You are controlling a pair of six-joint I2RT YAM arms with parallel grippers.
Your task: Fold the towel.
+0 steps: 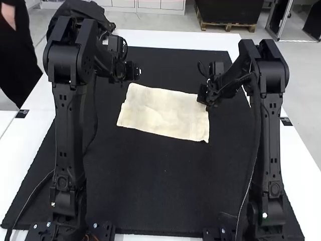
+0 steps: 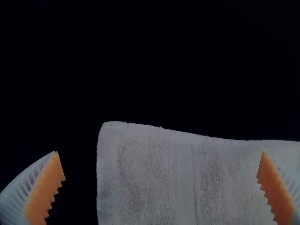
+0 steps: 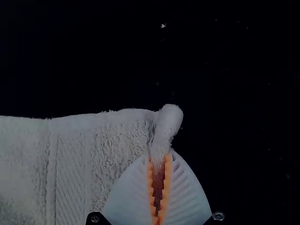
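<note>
A cream towel (image 1: 163,113) lies spread as a wide rectangle, slightly slanted. At its far left corner the left gripper (image 1: 136,73) hangs close by. In the left wrist view the open left gripper (image 2: 161,187) has its two fingers wide apart, with the towel (image 2: 150,183) and its corner between them, ungripped. The right gripper (image 1: 203,98) is at the towel's far right corner. In the right wrist view the right gripper (image 3: 159,187) is shut on that corner of the towel (image 3: 70,159), and a pinched roll of cloth stands up from its fingertips.
The towel rests on a large black mat (image 1: 160,191) over a white table (image 1: 170,39). Bare mat stretches on the near side of the towel, between the two arms. A thin cable runs down beside each arm.
</note>
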